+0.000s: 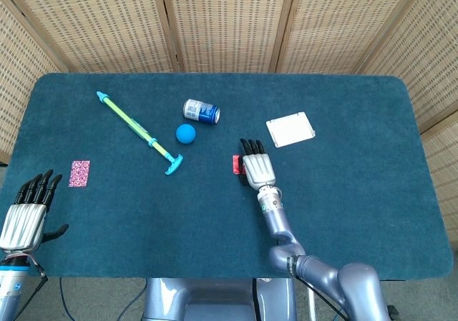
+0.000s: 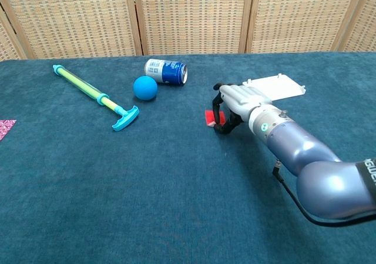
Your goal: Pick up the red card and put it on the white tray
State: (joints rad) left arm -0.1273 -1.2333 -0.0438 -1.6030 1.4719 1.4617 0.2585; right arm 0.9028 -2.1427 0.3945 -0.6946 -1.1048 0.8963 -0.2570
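The red card point(image 1: 235, 164) point(image 2: 209, 117) lies mid-table, partly hidden under my right hand's fingers. That hand's dark fingers curl down over the card's right side and pinch it; the card shows on both sides of one finger. The white tray point(image 1: 290, 129) point(image 2: 275, 86) sits flat just behind and to the right of this hand, a short way off. My left hand point(image 1: 28, 206) hovers at the table's front left corner with fingers spread and nothing in it; it shows only in the head view.
A blue and white can point(image 1: 201, 111) lies on its side at the back, with a blue ball point(image 1: 186, 134) beside it. A long green and cyan toy pump point(image 1: 139, 132) lies diagonally to the left. A pink patterned card point(image 1: 79, 173) sits near the left edge.
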